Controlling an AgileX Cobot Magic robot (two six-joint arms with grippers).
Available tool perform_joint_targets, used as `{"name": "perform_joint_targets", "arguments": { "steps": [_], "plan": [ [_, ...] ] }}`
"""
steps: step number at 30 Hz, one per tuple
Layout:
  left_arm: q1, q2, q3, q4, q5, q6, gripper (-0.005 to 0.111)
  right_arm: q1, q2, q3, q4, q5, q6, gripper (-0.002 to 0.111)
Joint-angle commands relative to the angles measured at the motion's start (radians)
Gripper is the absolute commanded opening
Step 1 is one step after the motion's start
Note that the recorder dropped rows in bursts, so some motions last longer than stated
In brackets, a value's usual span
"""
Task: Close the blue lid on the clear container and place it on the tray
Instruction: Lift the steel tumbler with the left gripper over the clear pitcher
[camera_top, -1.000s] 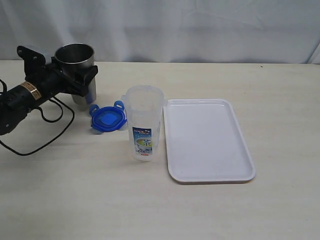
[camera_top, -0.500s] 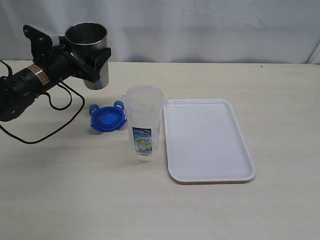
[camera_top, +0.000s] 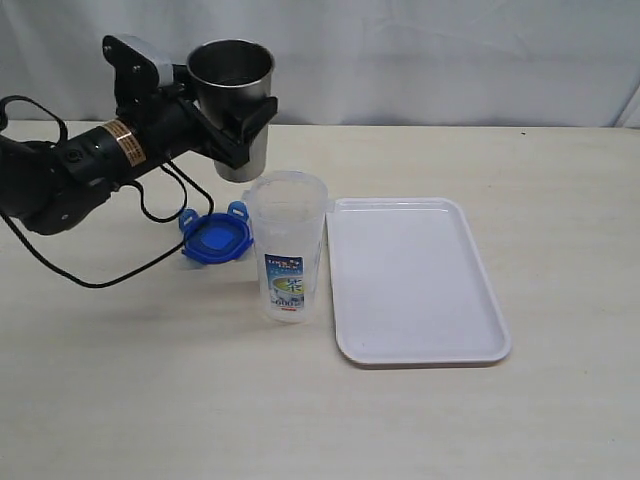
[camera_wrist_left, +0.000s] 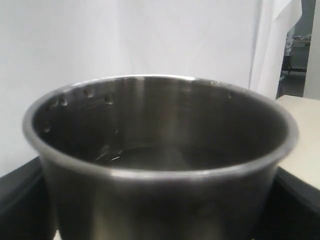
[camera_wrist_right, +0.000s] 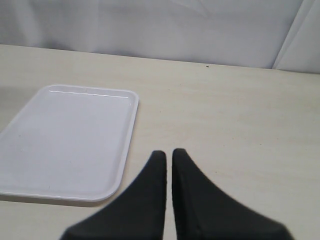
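A steel cup (camera_top: 235, 90) hangs upright above the table (camera_top: 150, 400).

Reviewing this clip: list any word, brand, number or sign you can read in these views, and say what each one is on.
Printed label on the clear container: blue and white print, too small to read.
Yellowish band on the left arm: dark marks, too blurred to read.
Blue lid, steel cup, tray: no text visible.
So nothing can be read.
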Motion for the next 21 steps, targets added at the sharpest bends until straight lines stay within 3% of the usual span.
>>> {"name": "perform_joint_targets", "arguments": {
  "steps": [1, 15, 21],
  "plan": [
    [-0.034, -0.024, -0.013, -0.017, -0.038, 0.055, 0.000, -0.002, -0.004, 0.002, 0.000, 0.001, 0.003, 0.005],
    [-0.059, -0.024, -0.013, 0.050, -0.038, 0.259, 0.000, -0.002, -0.004, 0.002, 0.000, 0.001, 0.003, 0.005],
    [-0.059, -0.024, -0.013, 0.048, -0.054, 0.257, 0.000, -0.002, -0.004, 0.002, 0.000, 0.001, 0.003, 0.005]
  ]
}}
